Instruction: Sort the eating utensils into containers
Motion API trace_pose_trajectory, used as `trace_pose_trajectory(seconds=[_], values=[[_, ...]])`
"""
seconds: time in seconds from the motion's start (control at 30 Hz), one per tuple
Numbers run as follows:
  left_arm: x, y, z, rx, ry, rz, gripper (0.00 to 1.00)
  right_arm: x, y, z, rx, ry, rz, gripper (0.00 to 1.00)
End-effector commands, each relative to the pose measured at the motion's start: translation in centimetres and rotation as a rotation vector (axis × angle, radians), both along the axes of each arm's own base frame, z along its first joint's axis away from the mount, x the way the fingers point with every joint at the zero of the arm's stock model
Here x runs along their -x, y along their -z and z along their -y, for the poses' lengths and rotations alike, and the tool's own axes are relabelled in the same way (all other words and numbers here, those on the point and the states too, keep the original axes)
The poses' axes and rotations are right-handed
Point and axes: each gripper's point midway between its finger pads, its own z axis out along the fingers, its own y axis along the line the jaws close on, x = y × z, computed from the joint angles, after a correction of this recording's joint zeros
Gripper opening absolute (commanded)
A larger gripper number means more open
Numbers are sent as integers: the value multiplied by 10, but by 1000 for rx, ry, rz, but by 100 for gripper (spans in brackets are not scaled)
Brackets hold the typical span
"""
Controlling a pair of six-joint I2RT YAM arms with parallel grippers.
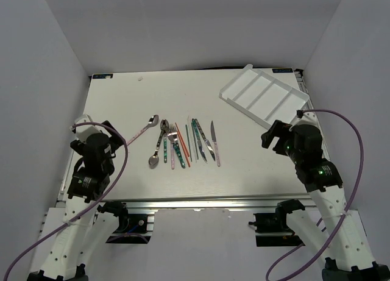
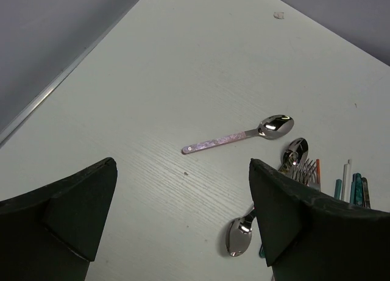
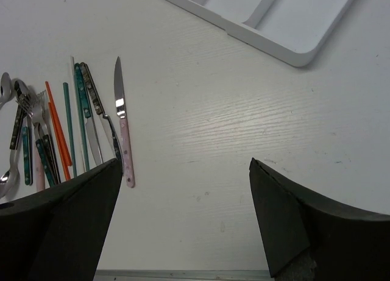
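Observation:
The eating utensils [image 1: 183, 144] lie in a loose row at the middle of the table: spoons, forks, knives with teal or pink handles, and orange and green chopsticks. A pink-handled spoon [image 1: 146, 127] lies apart at their left, also in the left wrist view [image 2: 241, 136]. A pink-handled knife [image 3: 123, 125] lies at their right end. The white tray [image 1: 265, 93] with long compartments sits tilted at the far right; its corner shows in the right wrist view [image 3: 286, 31]. My left gripper [image 2: 183, 214] is open and empty, left of the utensils. My right gripper [image 3: 186, 214] is open and empty, right of them.
The white table [image 1: 122, 98] ends at a metal rail [image 1: 201, 202] along its near edge. Grey walls enclose the table on three sides. A small white speck [image 2: 278, 14] lies near the far left of the table.

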Motion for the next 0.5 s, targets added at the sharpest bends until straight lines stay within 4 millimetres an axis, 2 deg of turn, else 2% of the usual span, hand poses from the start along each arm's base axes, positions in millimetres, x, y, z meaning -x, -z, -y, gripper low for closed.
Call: trace_pose_trajectory(seconds=[0.0, 0.07, 0.17, 0.23, 0.27, 0.33, 0.37, 0.4, 0.43, 0.47], values=[[-1, -14, 3, 10, 23, 45, 98, -8, -22, -7, -15, -31, 48, 89], [-1, -13, 4, 10, 26, 42, 98, -9, -23, -15, -38, -72, 53, 89], [-2, -13, 5, 11, 32, 42, 98, -12, -30, -44, -121, -204, 87, 89], [-3, -13, 6, 12, 35, 41, 98, -21, -26, -61, -166, -263, 44, 89], [-3, -12, 6, 12, 36, 41, 98, -25, -23, -67, -176, -284, 19, 89], [-2, -11, 6, 11, 35, 36, 98, -39, 3, -96, -132, -328, -97, 89], [-2, -11, 6, 11, 35, 36, 98, -41, -5, -97, -137, -328, -81, 89], [-3, -11, 6, 11, 36, 36, 98, -53, 13, -99, -77, -283, -127, 89], [-2, -12, 6, 11, 37, 38, 98, -51, 20, -113, -38, -300, -147, 89], [-3, -11, 6, 12, 39, 38, 98, -56, 16, -122, -27, -299, -147, 89]])
